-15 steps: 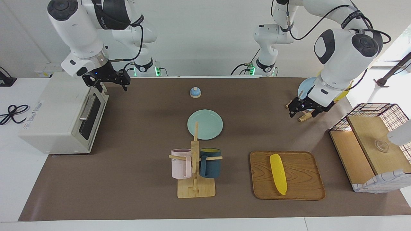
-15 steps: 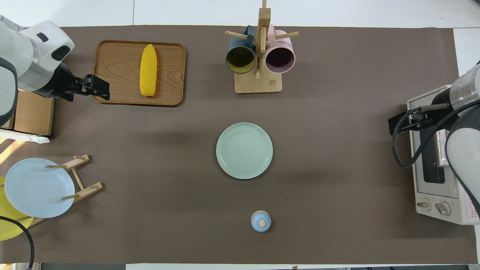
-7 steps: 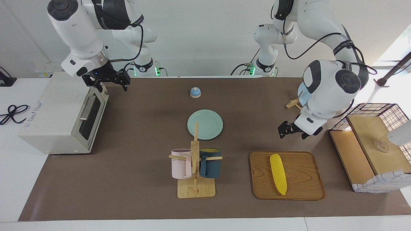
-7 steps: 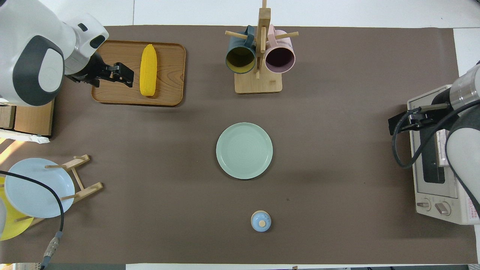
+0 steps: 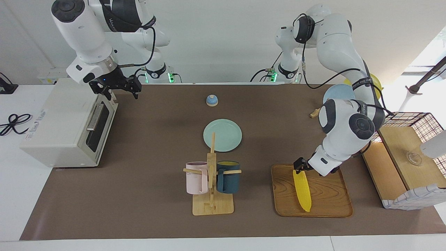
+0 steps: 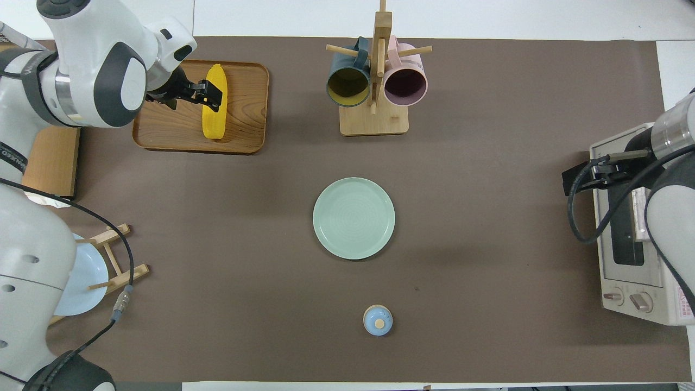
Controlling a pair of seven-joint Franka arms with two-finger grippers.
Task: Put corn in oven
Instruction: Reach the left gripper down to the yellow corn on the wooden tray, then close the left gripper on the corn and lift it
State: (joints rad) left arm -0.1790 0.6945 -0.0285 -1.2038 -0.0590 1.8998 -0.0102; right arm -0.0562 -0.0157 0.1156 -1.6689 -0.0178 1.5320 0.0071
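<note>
Table (image 5: 139,195): brown mat from end to end, white wall at the robots' side.
Oven (image 5: 66,125): door shut, right gripper (image 5: 116,87) hanging over its top front corner, jaws spread, nothing in them.
Tray (image 5: 327,198): wooden, under the left gripper (image 5: 300,164).
Mug rack (image 5: 212,181): pink and dark mugs, between the two grippers.
Plate (image 5: 223,135): green, mid-table.
Corn (image 5: 302,190): flat on the tray, left jaws wide open above it, not gripping.

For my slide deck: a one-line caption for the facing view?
Left claw open over the corn on its tray; right claw waits above the closed oven.
</note>
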